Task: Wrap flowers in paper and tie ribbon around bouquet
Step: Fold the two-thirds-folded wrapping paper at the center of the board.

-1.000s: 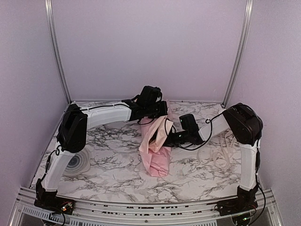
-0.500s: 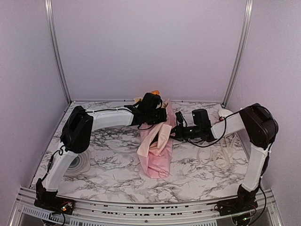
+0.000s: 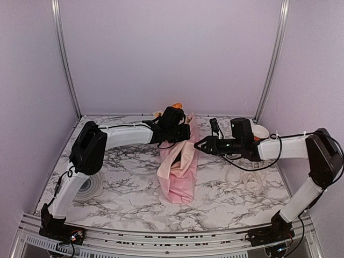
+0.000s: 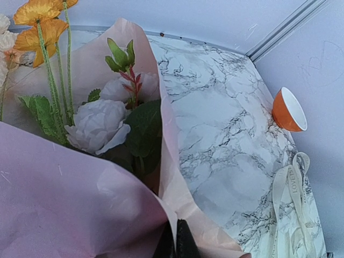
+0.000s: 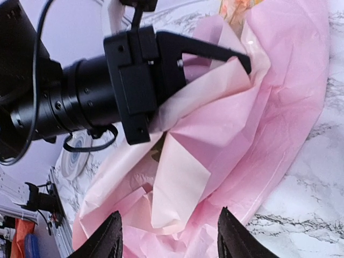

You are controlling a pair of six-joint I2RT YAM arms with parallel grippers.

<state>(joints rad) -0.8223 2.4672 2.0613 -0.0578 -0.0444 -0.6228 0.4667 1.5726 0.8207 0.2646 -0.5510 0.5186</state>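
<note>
The top camera looks down from above the near edge over the whole table (image 3: 123, 183). Both wrist cameras sit close against the paper (image 4: 64, 204), left facing far-right, right facing leftward; all three share it.

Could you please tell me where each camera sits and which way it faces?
Top external: above and behind the robot, looking down on the marble table; left arm and right arm show.
Left wrist: on the left arm, looking past its shut left gripper into the bouquet.
Right wrist: on the right arm, facing the pink paper; open right gripper at bottom.
Shared: all show the bouquet.
</note>
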